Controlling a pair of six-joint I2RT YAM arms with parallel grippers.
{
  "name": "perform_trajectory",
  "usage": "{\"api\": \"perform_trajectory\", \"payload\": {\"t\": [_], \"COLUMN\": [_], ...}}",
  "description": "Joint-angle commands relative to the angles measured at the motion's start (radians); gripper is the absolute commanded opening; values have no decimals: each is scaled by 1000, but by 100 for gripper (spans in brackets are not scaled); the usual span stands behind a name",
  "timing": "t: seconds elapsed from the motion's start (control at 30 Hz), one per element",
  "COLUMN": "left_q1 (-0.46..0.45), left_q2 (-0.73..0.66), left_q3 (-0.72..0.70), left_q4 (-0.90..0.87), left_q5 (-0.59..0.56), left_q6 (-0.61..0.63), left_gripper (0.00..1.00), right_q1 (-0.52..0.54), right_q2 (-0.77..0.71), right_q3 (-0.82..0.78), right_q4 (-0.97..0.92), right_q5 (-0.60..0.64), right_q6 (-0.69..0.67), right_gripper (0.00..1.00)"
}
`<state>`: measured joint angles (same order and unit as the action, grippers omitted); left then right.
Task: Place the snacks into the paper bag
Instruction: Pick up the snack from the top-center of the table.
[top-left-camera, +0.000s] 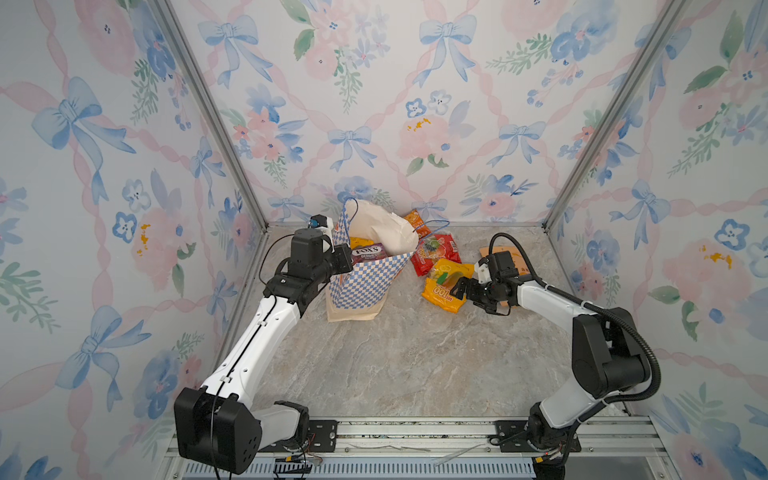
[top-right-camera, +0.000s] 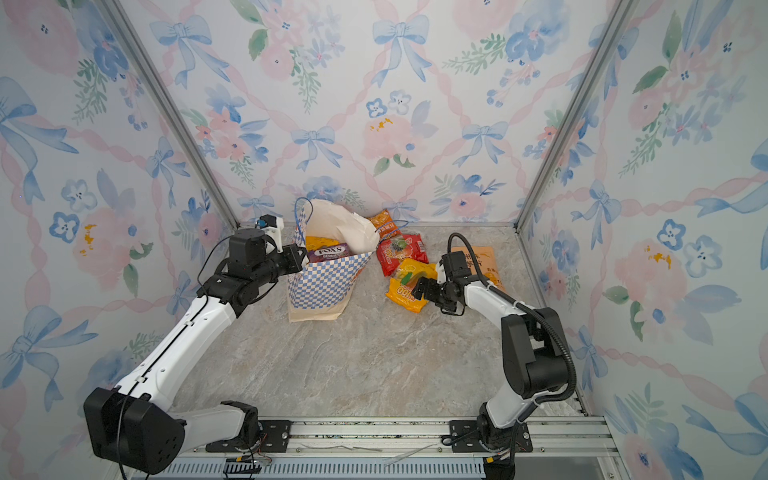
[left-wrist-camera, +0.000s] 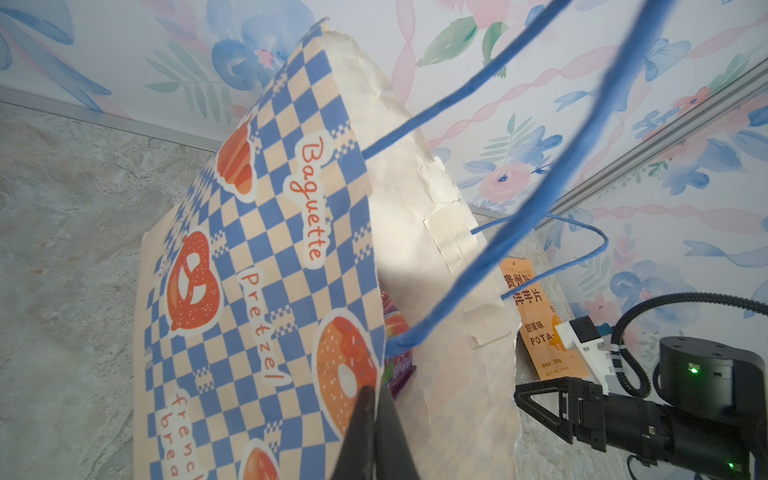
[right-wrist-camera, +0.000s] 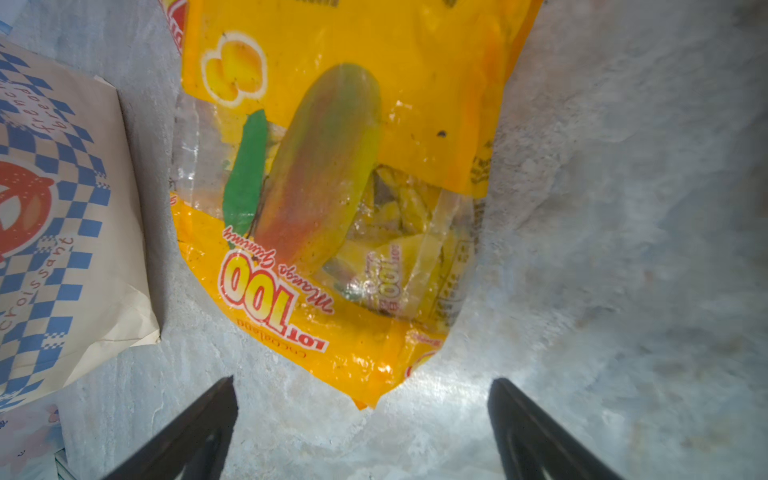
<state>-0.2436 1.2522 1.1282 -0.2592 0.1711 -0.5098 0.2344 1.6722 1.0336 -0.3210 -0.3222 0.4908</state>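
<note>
Top views: our paper bag (top-left-camera: 365, 286) stands at the bench's (top-left-camera: 415, 365) twelve o'clock, rim pinched by the left end effector (top-left-camera: 346, 259). At its three o'clock the mango gummy packet (top-left-camera: 440, 297) lies before our spread right end effector (top-left-camera: 460, 291). Next, we judge, close on it.

White arms (top-left-camera: 257, 336), black joints (top-left-camera: 602, 357), cables (top-left-camera: 651, 357)

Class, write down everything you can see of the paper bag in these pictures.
The bag is tall paper, blue-and-white checked outside with orange bakery pictures, a cream base band and a crumpled cream inside. Thin blue cord handles are fixed to its rim. It stands open on the table near the back wall. The shut left claw pinches its rim; a purple FOX'S pack shows inside.
</note>
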Motion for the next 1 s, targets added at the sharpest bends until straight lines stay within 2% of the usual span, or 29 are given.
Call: {"api": "perform_trajectory", "payload": {"t": [0.0, 0.47, 0.57, 0.83, 0.97], "left_q1": [-11, -11, -11, -10, -8], "left_q2": [6, -7, -8, -16, -19], "left_q3": [22, -2, -3, -9, -14], "left_q4": [9, 14, 14, 14, 14], "left_q5": [23, 20, 19, 19, 16], "left_q6": [-6, 8, 10, 17, 17], "left_gripper": [0, 0, 0, 0, 0], "right_q1": [-12, 9, 24, 45, 44], "right_q2": [40, 186, 205, 223, 212], "right_q3": [19, 112, 124, 135, 137], "right_q4": [45, 83, 84, 83, 68], "right_q5": [-32, -36, -28, -34, -35], "right_q6": [15, 52, 55, 56, 45], "right_gripper": [96, 97, 99, 82, 70]}}
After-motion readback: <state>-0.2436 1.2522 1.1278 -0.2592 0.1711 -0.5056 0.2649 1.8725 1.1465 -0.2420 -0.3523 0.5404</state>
